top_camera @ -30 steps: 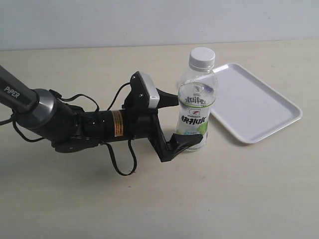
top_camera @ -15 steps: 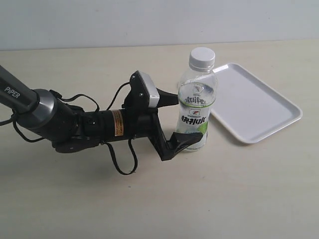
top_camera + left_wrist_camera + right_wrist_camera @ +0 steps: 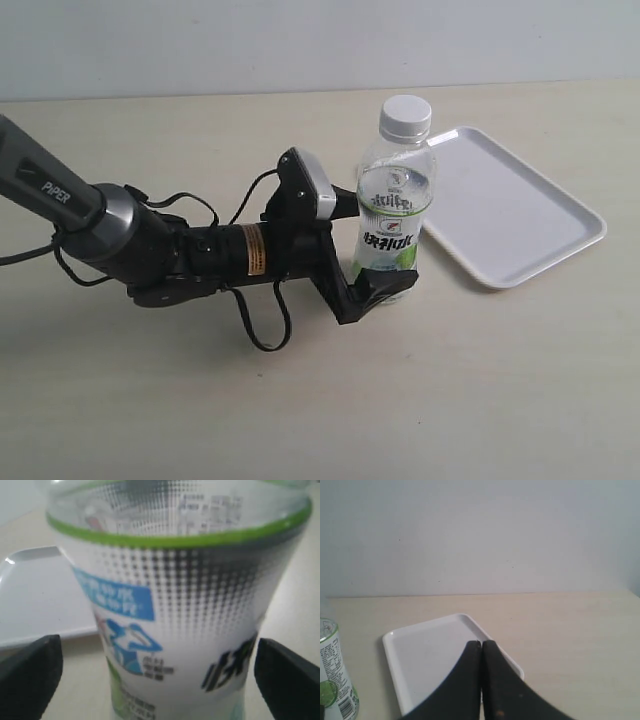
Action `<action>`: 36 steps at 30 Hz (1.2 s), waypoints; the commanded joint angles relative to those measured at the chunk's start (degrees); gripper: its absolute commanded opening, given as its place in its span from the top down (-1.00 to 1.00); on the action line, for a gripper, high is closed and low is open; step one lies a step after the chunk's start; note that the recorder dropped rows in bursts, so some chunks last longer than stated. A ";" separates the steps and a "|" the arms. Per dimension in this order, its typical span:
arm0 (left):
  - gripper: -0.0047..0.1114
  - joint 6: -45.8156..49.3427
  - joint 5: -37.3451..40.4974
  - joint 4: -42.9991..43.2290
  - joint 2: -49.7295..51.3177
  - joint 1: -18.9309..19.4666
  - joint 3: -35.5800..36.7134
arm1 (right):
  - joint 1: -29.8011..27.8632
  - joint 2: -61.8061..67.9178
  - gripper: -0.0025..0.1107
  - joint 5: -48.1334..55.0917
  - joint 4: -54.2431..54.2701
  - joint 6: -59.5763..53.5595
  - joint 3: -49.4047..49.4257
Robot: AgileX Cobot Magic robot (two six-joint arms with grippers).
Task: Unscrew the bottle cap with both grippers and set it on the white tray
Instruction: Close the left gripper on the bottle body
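Observation:
The bottle stands upright on the table, its white bottle cap screwed on top. My left gripper lies on its side, open, with one finger behind the bottle's label and one in front at its base. In the left wrist view the bottle fills the frame and the black fingers sit apart from it at both edges. The white tray lies just right of the bottle. My right gripper is shut with nothing in it, well short of the white tray; it is out of the exterior view.
The dark "PIPER" arm with looped cables stretches across the left of the table. A pale wall runs behind the table's far edge. In the right wrist view the bottle shows beside the tray.
My left arm has slid to the right, so its open fingers now reach further around the bottle. Bottle, cap and tray have stayed put.

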 commanded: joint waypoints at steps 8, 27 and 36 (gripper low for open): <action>-0.80 -0.71 -1.37 1.24 1.68 -0.24 -1.45 | -0.43 -0.31 0.95 -0.07 -0.34 -0.02 0.24; -0.80 -0.71 -1.53 -0.61 1.78 -0.24 -1.45 | -0.43 -0.31 0.95 0.19 -0.33 -0.02 0.24; -0.80 -0.71 -0.65 -0.70 1.76 -0.24 -1.45 | -0.43 -0.31 0.95 0.19 -0.33 -0.02 0.24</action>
